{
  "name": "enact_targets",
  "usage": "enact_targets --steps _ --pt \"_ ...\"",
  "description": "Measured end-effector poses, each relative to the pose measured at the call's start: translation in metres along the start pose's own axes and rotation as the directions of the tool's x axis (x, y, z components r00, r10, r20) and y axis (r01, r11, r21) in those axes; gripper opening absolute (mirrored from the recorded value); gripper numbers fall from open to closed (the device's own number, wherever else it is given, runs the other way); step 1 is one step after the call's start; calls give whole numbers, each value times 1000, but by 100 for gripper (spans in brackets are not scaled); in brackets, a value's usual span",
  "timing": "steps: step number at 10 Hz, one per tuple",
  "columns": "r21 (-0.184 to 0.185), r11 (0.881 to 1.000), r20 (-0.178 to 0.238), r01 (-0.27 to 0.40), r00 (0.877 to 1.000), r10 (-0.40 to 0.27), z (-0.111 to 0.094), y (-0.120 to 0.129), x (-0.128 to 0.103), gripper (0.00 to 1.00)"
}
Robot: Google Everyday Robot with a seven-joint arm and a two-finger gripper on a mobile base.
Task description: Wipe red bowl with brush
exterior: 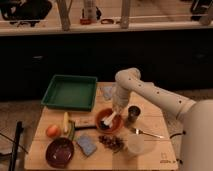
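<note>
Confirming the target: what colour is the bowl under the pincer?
Orange-red bowl, under the pincer; camera view.

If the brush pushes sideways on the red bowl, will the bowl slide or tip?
The red bowl looks low and wide, so it would probably slide on the wooden table rather than tip. It seems glossy and light, so it may slip easily. The metal cup beside it could stop it. The gripper is over the bowl with the brush inside.

I see a wooden counter (150, 111) on pale floor (17, 112). Dark cabinets (75, 55) run behind, under a light ledge (150, 26).
</note>
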Motion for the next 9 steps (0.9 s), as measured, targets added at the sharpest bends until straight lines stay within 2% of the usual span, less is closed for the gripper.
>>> enact_targets --steps 2,4,6,9 --pt "-8 998 -40 -68 997 67 -6 17 24 0" --pt "-19 995 -86 -100 991 98 -6 12 43 0" --pt "-29 995 -120 -96 989 91 -3 -7 49 0" --pt "-29 998 -144 -54 988 49 1 -41 41 0"
